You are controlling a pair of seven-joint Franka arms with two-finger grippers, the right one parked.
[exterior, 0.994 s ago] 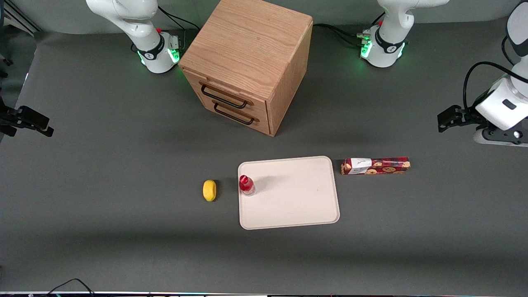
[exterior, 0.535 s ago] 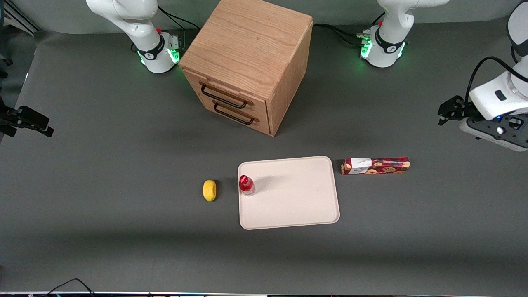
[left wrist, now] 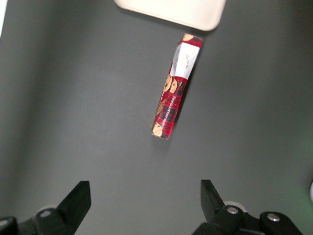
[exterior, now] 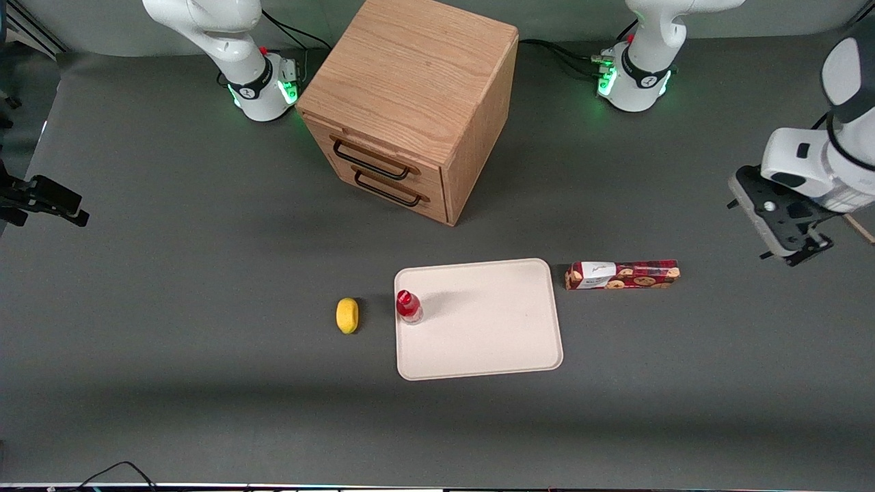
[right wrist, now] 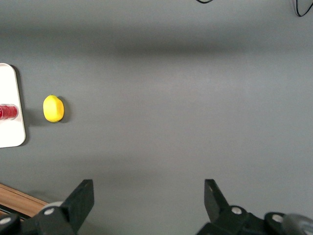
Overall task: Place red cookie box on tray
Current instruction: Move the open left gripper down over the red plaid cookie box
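Note:
The red cookie box [exterior: 622, 275] lies flat on the grey table beside the tray's short edge, a small gap away, toward the working arm's end. The wrist view shows the box [left wrist: 176, 85] lengthwise, its white label end nearest the tray corner [left wrist: 186, 10]. The cream tray [exterior: 492, 328] lies near the table's middle. My left gripper [exterior: 786, 225] hangs above the table toward the working arm's end, well clear of the box and a little farther from the front camera. It is open [left wrist: 144, 196] with only bare table between its fingers.
A small red-capped bottle [exterior: 408, 305] stands on the tray's edge, and a yellow lemon [exterior: 347, 315] lies beside it on the table. A wooden drawer cabinet [exterior: 410, 102] stands farther from the front camera than the tray.
The left arm's wrist has turned so the gripper now faces down at the table. The cookie box, tray, bottle and lemon have not moved.

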